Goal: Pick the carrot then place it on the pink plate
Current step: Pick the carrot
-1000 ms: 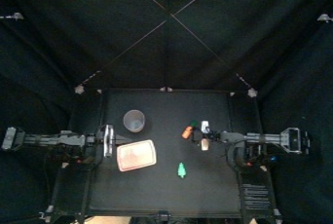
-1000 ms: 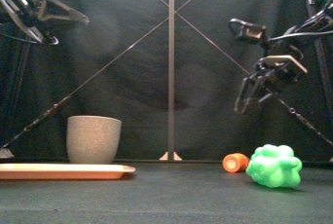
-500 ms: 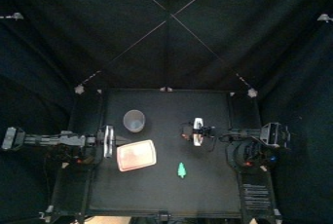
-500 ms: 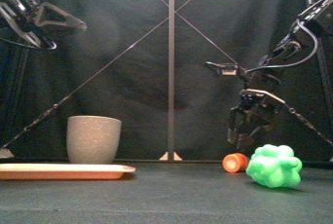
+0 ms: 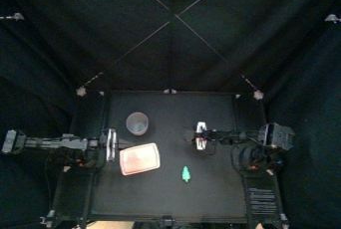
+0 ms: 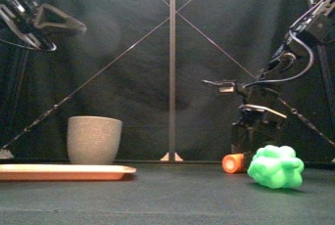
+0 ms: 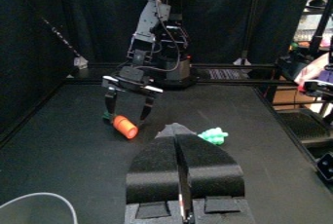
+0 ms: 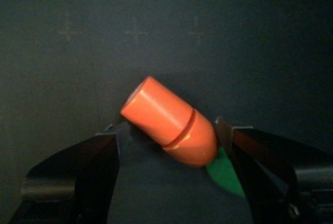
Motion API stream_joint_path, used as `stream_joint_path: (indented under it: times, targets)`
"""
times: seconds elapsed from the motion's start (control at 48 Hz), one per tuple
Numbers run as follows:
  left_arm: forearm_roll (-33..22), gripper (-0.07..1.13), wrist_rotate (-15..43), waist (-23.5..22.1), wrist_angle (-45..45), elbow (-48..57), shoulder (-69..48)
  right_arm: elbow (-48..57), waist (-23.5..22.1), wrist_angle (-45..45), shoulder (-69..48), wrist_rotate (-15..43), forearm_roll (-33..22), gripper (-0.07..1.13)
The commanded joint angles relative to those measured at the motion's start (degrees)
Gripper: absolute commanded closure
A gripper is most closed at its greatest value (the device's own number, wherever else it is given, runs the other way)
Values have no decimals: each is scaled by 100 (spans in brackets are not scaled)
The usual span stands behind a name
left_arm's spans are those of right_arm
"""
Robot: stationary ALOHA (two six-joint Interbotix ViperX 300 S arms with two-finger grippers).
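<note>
Right tool (image 6: 241, 149), spread open, straddles the orange toy carrot (image 8: 166, 121) toward the tabletop's (image 5: 160, 109) right edge; left tool (image 7: 184, 135) clenched.

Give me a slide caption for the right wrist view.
Right hand open, its jaws either side of the orange carrot lying on the black table.

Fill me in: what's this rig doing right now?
The right gripper is down over the carrot on the right side of the table. Its jaws are open on either side of the carrot, not yet closed. The carrot lies on the table beside a green toy. The pink tray sits at the left with nothing on it, and a grey cup stands behind it. The left gripper rests raised at the left, jaws shut.
</note>
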Motion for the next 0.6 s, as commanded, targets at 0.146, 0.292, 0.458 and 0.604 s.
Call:
stream_joint_path:
  times: [0.146,0.292,0.458,0.604]
  targets:
    - [0,109,-9,0,-26,-88,0,-255,-9,-9,220,-9,79,4]
    - [-9,109,-9,0,-26,-88,-9,-325,18,-9,246,-26,79,4]
    - [-9,109,-9,0,-26,-88,-9,-325,26,35,237,-26,79,9]
    - [-9,109,-9,0,-9,-88,-9,-352,44,167,246,-26,123,33]
